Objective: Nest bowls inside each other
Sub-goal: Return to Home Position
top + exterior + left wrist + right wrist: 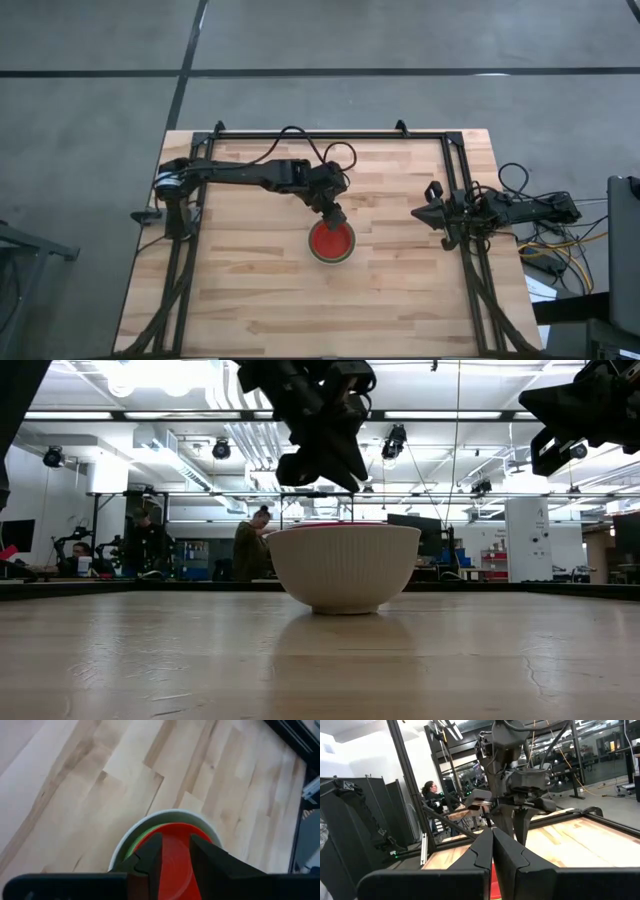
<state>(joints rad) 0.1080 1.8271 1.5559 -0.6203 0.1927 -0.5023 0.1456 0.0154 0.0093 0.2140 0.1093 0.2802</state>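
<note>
The bowls stand nested in one stack [331, 242] at the table's middle. The pale outer bowl [343, 565] rests on its base on the wood. Inside it a green rim [136, 840] shows, and the red bowl [175, 867] sits innermost. My left gripper [176, 842] hangs open just above the stack's far side [335, 216], slanting down, clear of the rim in the low view [330, 472]. My right gripper [418, 212] waits shut at the table's right edge, its fingers together [492, 835].
A black metal frame [330, 133] runs along the table's far edge and both sides. Cables and gear [560, 240] lie off the right edge. People [250, 545] stand in the room behind. Bare wood [260, 310] lies near the stack toward the front.
</note>
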